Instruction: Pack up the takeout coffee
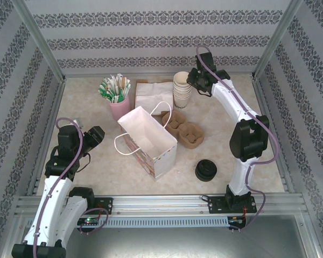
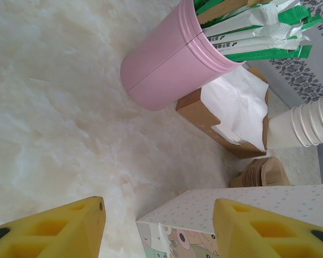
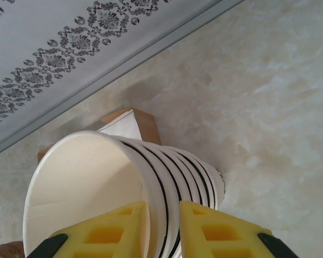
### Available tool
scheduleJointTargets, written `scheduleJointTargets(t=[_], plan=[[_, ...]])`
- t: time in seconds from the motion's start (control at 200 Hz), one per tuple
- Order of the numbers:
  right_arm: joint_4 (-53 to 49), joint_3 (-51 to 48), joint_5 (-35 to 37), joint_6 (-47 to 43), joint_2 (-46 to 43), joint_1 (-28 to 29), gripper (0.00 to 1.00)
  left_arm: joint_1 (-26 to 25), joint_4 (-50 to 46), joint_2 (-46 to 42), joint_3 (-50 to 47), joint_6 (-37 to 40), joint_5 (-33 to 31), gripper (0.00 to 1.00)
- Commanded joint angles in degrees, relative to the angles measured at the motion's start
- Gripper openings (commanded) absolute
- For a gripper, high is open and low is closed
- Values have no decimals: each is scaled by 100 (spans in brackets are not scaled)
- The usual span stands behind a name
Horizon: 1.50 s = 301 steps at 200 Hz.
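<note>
Right tool (image 3: 162,208) pinched the rim of the top cup (image 3: 81,177) on the cup stack (image 1: 182,88) at twelve o'clock. Left tool (image 2: 157,208) hung apart, empty, at eight. Packing looked barely begun, with the takeout coffee not yet made up and black lids (image 1: 205,170) piled at four. The paper bag (image 1: 151,141) at the middle of the surface stood open, seemingly empty. The pink tub (image 1: 119,106) at eleven held wrapped straws.

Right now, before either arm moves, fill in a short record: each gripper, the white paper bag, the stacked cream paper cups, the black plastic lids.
left gripper: open, empty, near the white paper bag
right gripper: fingers straddling the wall of the top cup on the stack of cream paper cups; grip unclear
bag: upright, mouth open
pile of round black plastic lids: on the table, apart from the bag
</note>
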Motion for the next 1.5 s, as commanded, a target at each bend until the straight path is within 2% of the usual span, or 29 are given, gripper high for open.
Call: scheduleJointTargets(t=[0.0, 0.25, 0.31, 0.555, 0.944, 1.144, 1.334, 1.499], plan=[[-108, 184, 160, -147, 95, 74, 24, 45, -87, -43, 190, 49, -78, 56], [-186, 330, 205, -216, 157, 110, 17, 42, -117, -28, 207, 54, -92, 56], [-242, 392, 255, -269, 148, 121, 11, 44, -134, -34, 225, 61, -107, 55], [-369, 536, 325, -398, 30, 115, 0, 45, -152, -30, 243, 61, -105, 55], [-540, 1195, 51, -431, -487, 108, 0, 45, -170, -106, 234, -31, -15, 54], [-615, 775, 118, -519, -1522, 110, 0, 43, -136, -174, 184, -120, 153, 54], [-678, -520, 262, -785, -3140, 131, 0, 46, -109, -210, 65, -169, 337, 54], [-1151, -1713, 296, -953, -4618, 246, 0, 42, -9, -243, -139, -250, 427, 54]])
